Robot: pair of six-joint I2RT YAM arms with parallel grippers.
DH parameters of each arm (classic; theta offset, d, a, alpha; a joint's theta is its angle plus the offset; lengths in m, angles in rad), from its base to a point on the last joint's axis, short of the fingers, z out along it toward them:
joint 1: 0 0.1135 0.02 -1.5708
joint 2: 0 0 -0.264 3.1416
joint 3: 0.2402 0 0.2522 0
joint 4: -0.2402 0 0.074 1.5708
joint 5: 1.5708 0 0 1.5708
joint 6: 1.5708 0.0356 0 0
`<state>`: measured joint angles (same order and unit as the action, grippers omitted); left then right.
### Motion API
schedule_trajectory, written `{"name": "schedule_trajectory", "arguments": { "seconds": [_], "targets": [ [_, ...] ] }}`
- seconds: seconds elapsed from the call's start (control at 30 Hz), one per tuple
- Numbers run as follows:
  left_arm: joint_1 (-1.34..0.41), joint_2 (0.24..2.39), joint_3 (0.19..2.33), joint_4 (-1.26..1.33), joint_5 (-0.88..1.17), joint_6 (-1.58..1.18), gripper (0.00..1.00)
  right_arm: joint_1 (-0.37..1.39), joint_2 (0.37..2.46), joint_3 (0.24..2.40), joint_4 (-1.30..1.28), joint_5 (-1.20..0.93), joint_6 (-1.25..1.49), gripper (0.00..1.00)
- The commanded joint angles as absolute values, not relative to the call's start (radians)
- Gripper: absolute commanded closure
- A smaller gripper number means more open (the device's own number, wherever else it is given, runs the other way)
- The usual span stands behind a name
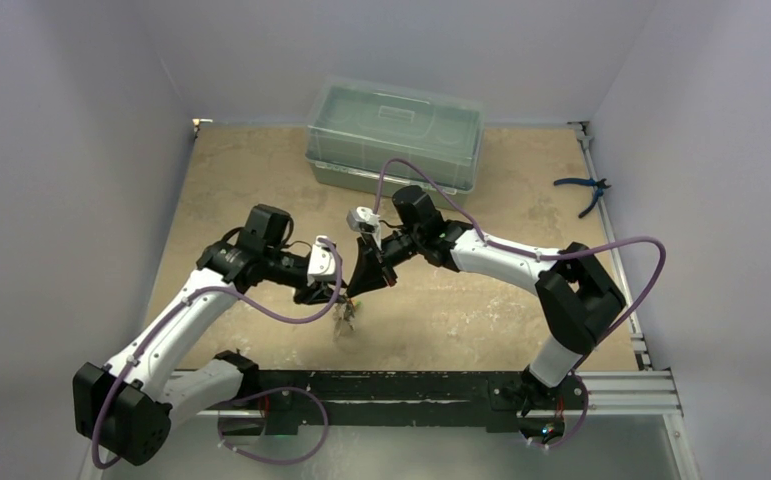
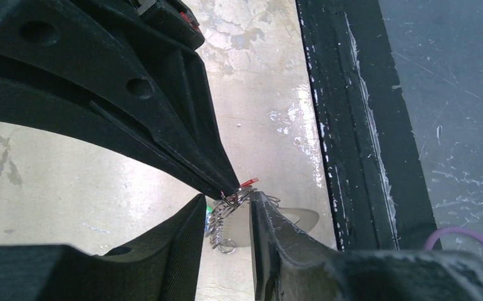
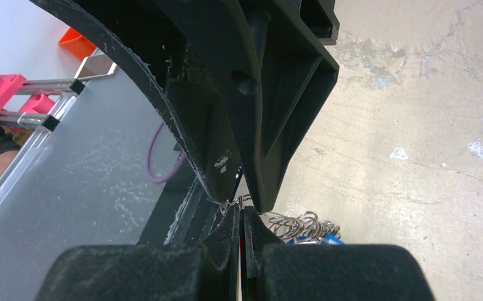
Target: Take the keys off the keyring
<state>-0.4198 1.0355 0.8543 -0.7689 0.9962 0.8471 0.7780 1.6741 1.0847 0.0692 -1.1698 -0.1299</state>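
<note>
The keyring [image 2: 235,199] hangs above the desk [image 1: 261,170] between my pincers, right pincer [image 3: 242,212] pinched on the red key [image 2: 249,183], can't tell if left pincer [image 2: 228,197] actually grips, so I'd pull slow and straight.

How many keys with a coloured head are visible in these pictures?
3. The red key sticks out beside the tip of the right gripper; the green key shows inside the left gripper; the blue key sits by the wire rings. More may be hidden.
</note>
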Motion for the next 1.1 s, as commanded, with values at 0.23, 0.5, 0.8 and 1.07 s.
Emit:
{"name": "schedule_trajectory", "arguments": {
  "seconds": [0.23,0.5,0.8,1.07],
  "targets": [
    [-0.428,1.049,0.828,-0.779,0.992,0.931,0.72,0.775,1.644,1.125,0.090,-1.193,-0.131,1.00],
    [-0.428,1.053,0.822,-0.811,0.984,0.989,0.72,0.775,1.644,1.126,0.084,-1.193,-0.135,1.00],
    [-0.428,1.052,0.827,-0.786,0.986,0.946,0.90,0.775,1.645,1.127,0.071,-1.193,-0.146,1.00],
    [-0.412,1.048,0.830,-0.712,0.982,0.809,1.00,0.764,1.637,1.089,0.062,-1.196,-0.173,1.00]
  ]
}}
